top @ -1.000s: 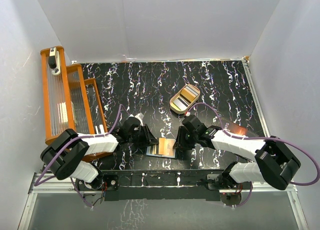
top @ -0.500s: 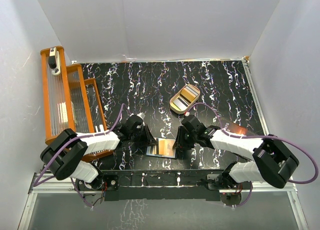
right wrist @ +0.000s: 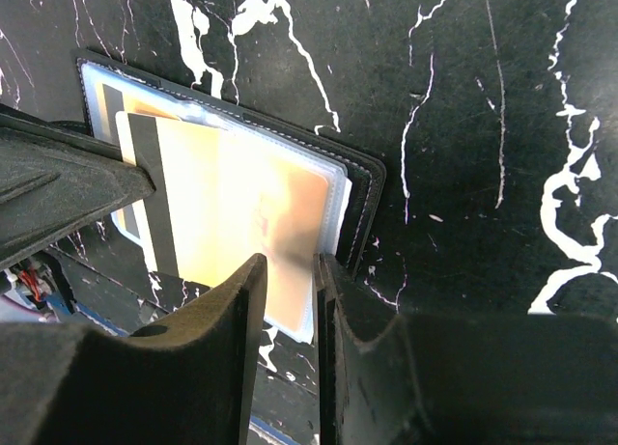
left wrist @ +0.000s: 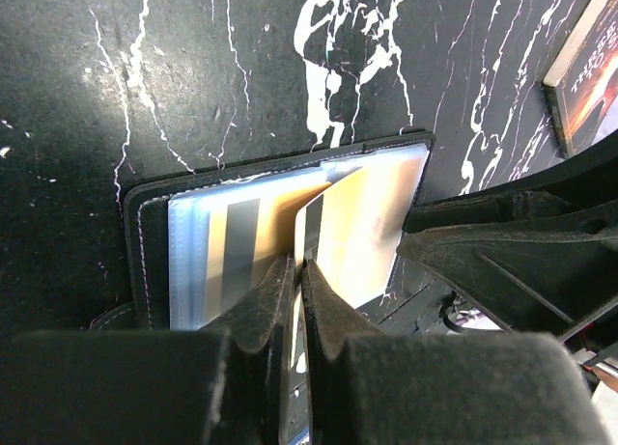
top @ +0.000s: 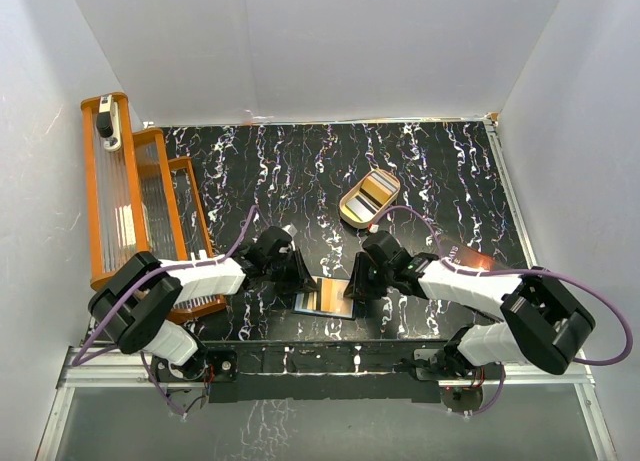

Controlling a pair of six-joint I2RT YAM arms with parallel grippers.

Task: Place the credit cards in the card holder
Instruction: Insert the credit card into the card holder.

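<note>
Now | step, judged: slotting gold-orange plastic credit card point(left wrist: 359, 223) into open black folding card holder point(right wrist: 367, 204), lying near-centre | left gripper point(left wrist: 298, 271) clamped on card | right gripper point(right wrist: 287, 264) at holder's edge, cannot tell if gripping | next likely: level card, slide under clear sleeve point(left wrist: 188, 271)

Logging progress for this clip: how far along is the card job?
Done: one striped card seems seated in the card holder. In hand: left gripper pinches a gold card at its sleeve; right gripper is part open at the sleeve edge. Left: cards lie in the tan tray.
</note>
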